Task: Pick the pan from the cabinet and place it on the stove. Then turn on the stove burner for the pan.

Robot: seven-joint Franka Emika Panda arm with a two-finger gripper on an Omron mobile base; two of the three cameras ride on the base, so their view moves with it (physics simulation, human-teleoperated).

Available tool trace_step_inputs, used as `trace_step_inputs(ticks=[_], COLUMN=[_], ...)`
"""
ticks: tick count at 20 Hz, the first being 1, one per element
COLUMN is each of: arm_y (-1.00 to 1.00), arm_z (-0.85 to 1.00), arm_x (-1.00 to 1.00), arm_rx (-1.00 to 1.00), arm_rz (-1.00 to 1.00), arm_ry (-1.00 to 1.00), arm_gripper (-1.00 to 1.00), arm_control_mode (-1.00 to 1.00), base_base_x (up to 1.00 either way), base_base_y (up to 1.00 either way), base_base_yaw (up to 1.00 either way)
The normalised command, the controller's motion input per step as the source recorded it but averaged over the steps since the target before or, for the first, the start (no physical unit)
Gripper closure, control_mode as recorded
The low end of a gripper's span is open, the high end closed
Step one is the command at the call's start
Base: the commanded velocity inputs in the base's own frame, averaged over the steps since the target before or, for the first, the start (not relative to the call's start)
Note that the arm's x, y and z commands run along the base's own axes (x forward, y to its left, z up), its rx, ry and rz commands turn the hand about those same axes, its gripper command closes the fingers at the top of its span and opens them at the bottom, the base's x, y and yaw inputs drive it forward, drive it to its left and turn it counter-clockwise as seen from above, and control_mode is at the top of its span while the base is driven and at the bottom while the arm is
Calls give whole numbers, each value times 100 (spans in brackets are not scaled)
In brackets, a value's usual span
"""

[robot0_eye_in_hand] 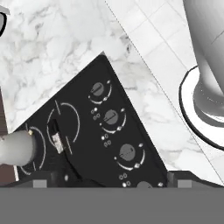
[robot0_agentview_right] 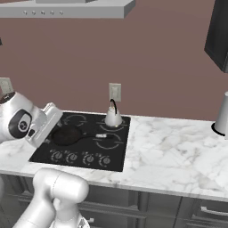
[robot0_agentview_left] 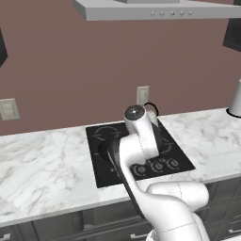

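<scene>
The black pan [robot0_agentview_right: 67, 136] lies on the front left of the stove [robot0_agentview_right: 116, 149], its long handle [robot0_agentview_right: 101, 136] pointing right. In the hand view the pan's handle [robot0_eye_in_hand: 65, 157] runs across a burner ring, beside the stove's round controls [robot0_eye_in_hand: 111, 117]. My gripper [robot0_eye_in_hand: 111, 183] hangs over the stove's left side, above the pan and touching nothing. It is open, with its fingertips [robot0_eye_in_hand: 41, 183] far apart. In the left base view my arm covers most of the stove [robot0_agentview_left: 101, 176]. A dark cabinet [robot0_agentview_right: 218, 31] hangs at the upper right.
A small white kettle [robot0_agentview_right: 113, 116] stands on the back right burner. A pale cylinder on a dark base [robot0_agentview_right: 221, 115] sits on the marble counter [robot0_agentview_right: 178, 151] far right. A range hood [robot0_agentview_right: 67, 9] hangs above, with a wall outlet [robot0_agentview_right: 115, 91] behind the stove.
</scene>
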Motion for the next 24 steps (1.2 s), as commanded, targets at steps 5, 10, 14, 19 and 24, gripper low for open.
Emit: trace_step_inputs(ticks=[5,10,14,19,24], arm_y=[2,4,5,11,12], arm_z=[25,29,25,9,0], arm_x=[-8,-5,-7,-3,-11], arm_rx=[-12,-12,-15,-20,-23], arm_rz=[27,27,30,34,37], arm_ry=[1,2,5,10,17], arm_gripper=[-100,-100,-100,-100,-100], arm_control_mode=[-100,-100,-100,-100,-100], base_base_x=[0,0,0,0,0], base_base_y=[0,0,0,0,0], base_base_yaw=[0,0,0,0,0])
